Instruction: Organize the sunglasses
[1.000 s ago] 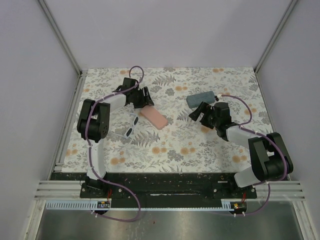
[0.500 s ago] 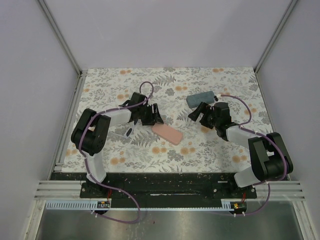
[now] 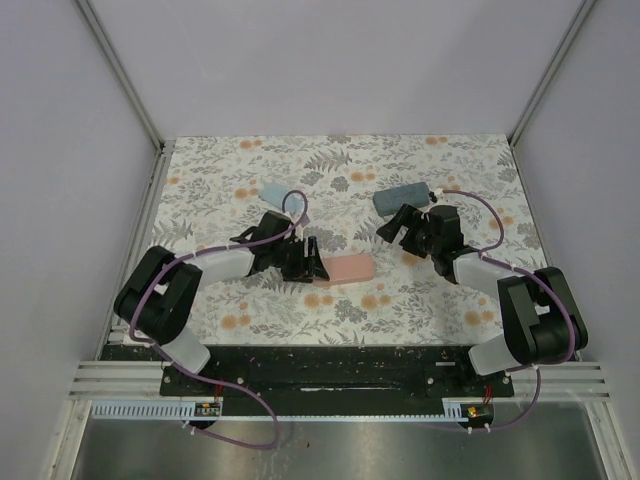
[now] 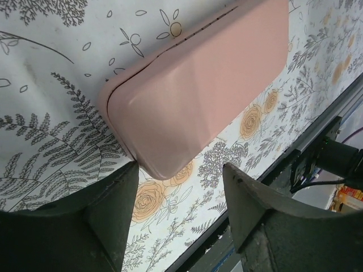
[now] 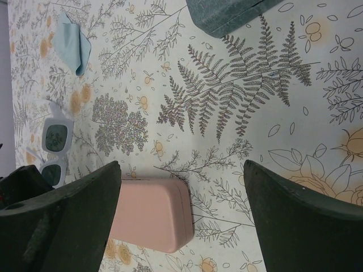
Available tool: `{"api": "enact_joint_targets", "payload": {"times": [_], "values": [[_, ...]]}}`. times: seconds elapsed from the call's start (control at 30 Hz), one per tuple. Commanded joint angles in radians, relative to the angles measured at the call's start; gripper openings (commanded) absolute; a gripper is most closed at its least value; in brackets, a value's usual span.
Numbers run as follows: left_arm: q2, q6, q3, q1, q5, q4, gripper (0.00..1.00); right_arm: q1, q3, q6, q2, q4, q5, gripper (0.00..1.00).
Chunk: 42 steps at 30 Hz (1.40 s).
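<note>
The white-framed sunglasses (image 5: 54,148) lie on the floral table (image 3: 440,300). They show only in the right wrist view, at 9 o'clock from the right gripper (image 5: 181,170), with their long axis running 12 to 6. From above they are hidden, apparently under the left arm (image 3: 225,262). I cannot make out the black pair.

The pink case (image 5: 150,215) sits near them at 4 o'clock. The left gripper (image 4: 178,187) has its jaws spread and empty, and the case's end is right at its fingertips. Seen from above, it points to 3 o'clock, away from the sunglasses. The right gripper gapes wide and holds nothing.

The left arm looks nearer but is turned away. The right gripper faces the sunglasses past the left gripper and the pink case.
</note>
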Motion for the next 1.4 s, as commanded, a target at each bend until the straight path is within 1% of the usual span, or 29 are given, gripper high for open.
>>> {"api": "enact_joint_targets", "payload": {"times": [0.0,0.1,0.2,0.27,0.33,0.4,0.47,0.5,0.57,0.63,0.67,0.7,0.8,0.9,0.93,1.0,1.07,1.17,1.37], "values": [[0.03,0.016,0.025,-0.019,-0.011,0.057,0.64,0.003,0.0,-0.011,-0.023,0.043,-0.002,0.96],[0.09,-0.038,0.056,-0.074,-0.03,0.128,0.64,0.004,-0.003,-0.015,-0.036,0.038,0.013,0.96],[0.139,-0.096,0.091,-0.152,-0.047,0.177,0.64,0.003,-0.012,-0.02,-0.063,0.026,0.044,0.96],[0.147,-0.109,0.12,-0.209,-0.064,0.18,0.64,0.003,-0.02,-0.026,-0.091,0.017,0.079,0.96],[0.12,-0.104,0.133,-0.24,-0.101,0.148,0.64,0.003,-0.032,-0.026,-0.129,-0.004,0.133,0.97],[0.072,-0.072,0.137,-0.246,-0.144,0.09,0.64,0.003,-0.057,-0.021,-0.181,-0.015,0.183,0.99],[0.014,-0.011,0.159,-0.246,-0.219,-0.049,0.65,0.003,-0.083,-0.009,-0.236,-0.017,0.225,1.0],[-0.014,0.03,0.185,-0.245,-0.271,-0.099,0.66,0.003,-0.095,-0.003,-0.258,-0.024,0.273,0.99],[-0.038,0.124,0.229,-0.245,-0.326,-0.18,0.71,0.003,-0.11,0.002,-0.301,-0.032,0.311,0.99],[-0.035,0.216,0.286,-0.251,-0.388,-0.237,0.84,0.003,-0.126,0.008,-0.327,-0.034,0.334,0.99],[-0.02,0.26,0.324,-0.255,-0.412,-0.271,0.95,0.004,-0.133,0.008,-0.336,-0.032,0.341,0.99],[-0.003,0.285,0.361,-0.258,-0.453,-0.298,0.99,0.003,-0.137,0.008,-0.341,-0.029,0.34,0.99],[0.083,0.394,0.472,-0.287,-0.483,-0.354,0.99,0.003,-0.137,0.008,-0.335,-0.028,0.337,0.99],[0.188,0.462,0.587,-0.314,-0.498,-0.426,0.99,0.003,-0.13,0.008,-0.33,-0.026,0.323,0.99],[0.224,0.474,0.616,-0.323,-0.541,-0.446,0.99,0.003,-0.135,0.005,-0.329,-0.022,0.315,0.99],[0.277,0.512,0.668,-0.344,-0.554,-0.473,0.99,0.003,-0.138,0.006,-0.335,-0.017,0.312,0.99],[0.311,0.531,0.694,-0.361,-0.589,-0.469,0.99,0.004,-0.14,0.008,-0.341,-0.017,0.317,0.99],[0.339,0.543,0.711,-0.367,-0.587,-0.46,0.99,0.001,-0.14,0.008,-0.341,-0.015,0.317,0.99],[0.376,0.548,0.723,-0.369,-0.544,-0.46,0.99,0.001,-0.138,0.008,-0.33,-0.012,0.309,0.99]]}}
